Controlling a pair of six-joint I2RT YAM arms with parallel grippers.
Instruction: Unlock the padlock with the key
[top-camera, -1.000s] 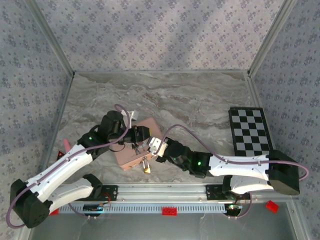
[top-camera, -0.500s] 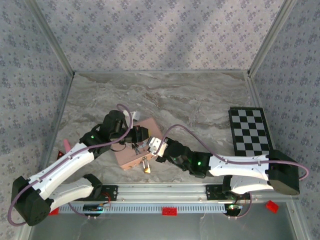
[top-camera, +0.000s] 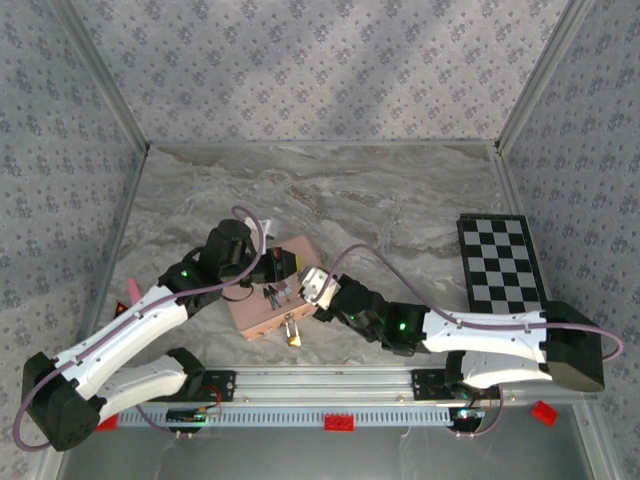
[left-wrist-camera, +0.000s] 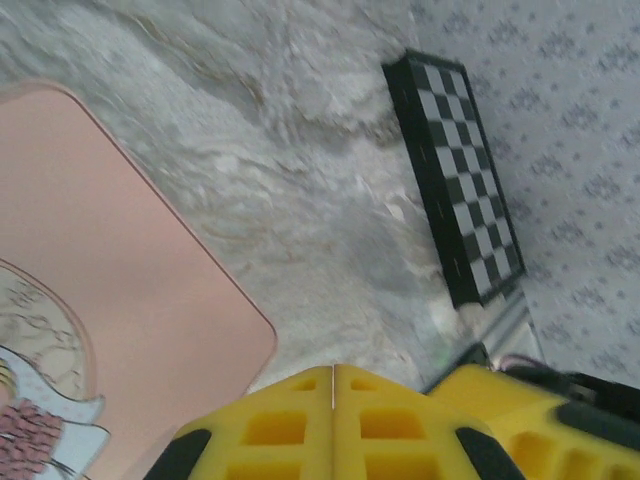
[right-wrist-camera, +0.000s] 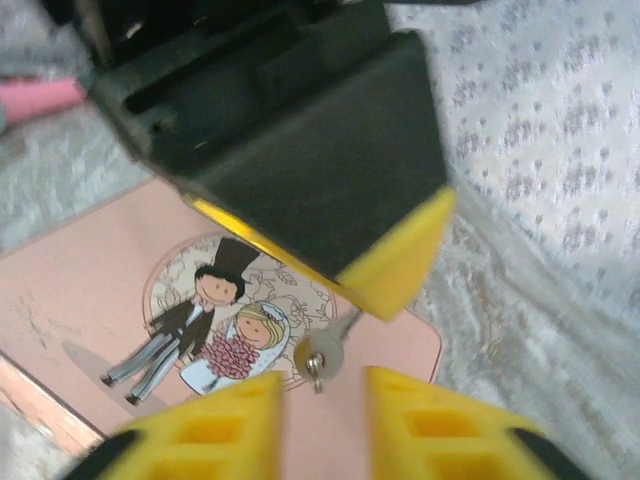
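Left gripper (left-wrist-camera: 333, 395): 2 fingers pressed together, pinching the key (right-wrist-camera: 323, 352).
Key: hangs from the left fingertips over the pink box (right-wrist-camera: 80, 290) lid, just above the right gripper's gap.
Right gripper (right-wrist-camera: 322, 405): fingers apart, holding nothing.
Padlock (top-camera: 292, 337): at the box's near edge.

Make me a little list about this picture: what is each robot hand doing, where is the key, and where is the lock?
left gripper: shut, pinching the key
right gripper: open, holding nothing, close beside the key
key: hanging from the left gripper's yellow tip, above the pink box's lid
padlock: at the pink box's near edge, no gripper on it
pink box: lid shut, cartoon bride and groom on top
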